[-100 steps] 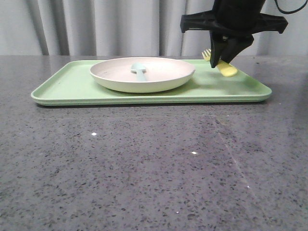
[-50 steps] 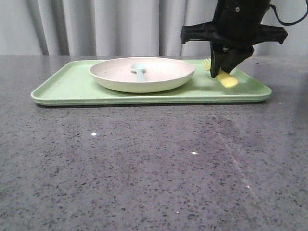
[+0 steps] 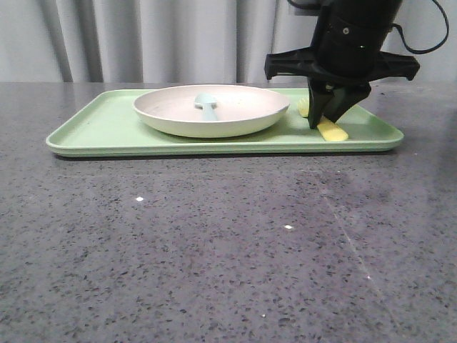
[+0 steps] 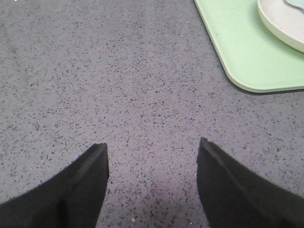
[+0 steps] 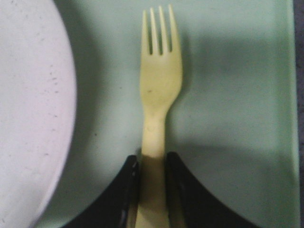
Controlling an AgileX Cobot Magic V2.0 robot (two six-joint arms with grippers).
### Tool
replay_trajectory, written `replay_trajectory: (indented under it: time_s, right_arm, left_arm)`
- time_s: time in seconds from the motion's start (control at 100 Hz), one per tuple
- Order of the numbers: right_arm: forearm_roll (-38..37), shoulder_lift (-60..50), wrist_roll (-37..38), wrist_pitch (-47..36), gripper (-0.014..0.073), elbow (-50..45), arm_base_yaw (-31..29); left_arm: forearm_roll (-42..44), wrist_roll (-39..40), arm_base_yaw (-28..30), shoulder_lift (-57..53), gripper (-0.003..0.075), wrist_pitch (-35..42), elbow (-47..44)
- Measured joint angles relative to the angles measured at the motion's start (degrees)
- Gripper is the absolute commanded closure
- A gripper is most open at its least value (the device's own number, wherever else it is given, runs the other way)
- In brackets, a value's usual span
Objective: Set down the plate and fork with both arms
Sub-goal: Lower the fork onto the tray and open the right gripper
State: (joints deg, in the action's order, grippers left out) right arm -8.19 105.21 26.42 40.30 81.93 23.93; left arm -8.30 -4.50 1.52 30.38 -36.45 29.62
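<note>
The left tool (image 4: 151, 183) hangs with jaws spread over bare worktop (image 3: 214, 243), just off the tray's (image 3: 100, 128) corner. On the tray, left of middle, sits the plate (image 3: 235, 111) with a spoon (image 3: 207, 104) in it. Just right of the plate, the right tool (image 3: 327, 114) clamps the fork (image 5: 159, 95) by its handle, low on the tray, tines pointing away from the robot.

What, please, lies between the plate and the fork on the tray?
Only bare tray: the right wrist view shows a shadowed green strip separating the plate from the fork.
</note>
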Motion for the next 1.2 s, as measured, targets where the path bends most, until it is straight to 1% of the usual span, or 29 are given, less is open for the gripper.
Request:
replay_trajectory:
  time_s: [0.23, 0.31, 0.43, 0.62, 0.8, 1.05, 1.2]
  right_arm:
    - [0.2, 0.0, 0.0, -0.6, 0.0555, 0.0, 0.0]
    - [0.2, 0.0, 0.0, -0.7, 0.0541, 0.0, 0.0]
    - [0.2, 0.0, 0.0, -0.7, 0.0475, 0.0, 0.0]
    - [0.2, 0.0, 0.0, -0.7, 0.0326, 0.0, 0.0]
    - [0.2, 0.0, 0.0, -0.7, 0.0258, 0.0, 0.0]
    - [0.2, -0.3, 0.0, -0.7, 0.0246, 0.0, 0.0]
    - [0.2, -3.6, 0.0, -0.5, 0.0246, -0.1, 0.0]
  left_arm:
    - [0.0, 0.0, 0.0, 0.0, 0.0311, 0.0, 0.0]
    - [0.0, 0.0, 0.0, 0.0, 0.0311, 0.0, 0.0]
    - [0.0, 0.0, 0.0, 0.0, 0.0311, 0.0, 0.0]
    - [0.0, 0.0, 0.0, 0.0, 0.0311, 0.0, 0.0]
    - [0.0, 0.0, 0.0, 0.0, 0.0311, 0.0, 0.0]
    - [0.0, 0.0, 0.0, 0.0, 0.0311, 0.0, 0.0]
    - [0.0, 0.0, 0.0, 0.0, 0.0311, 0.0, 0.0]
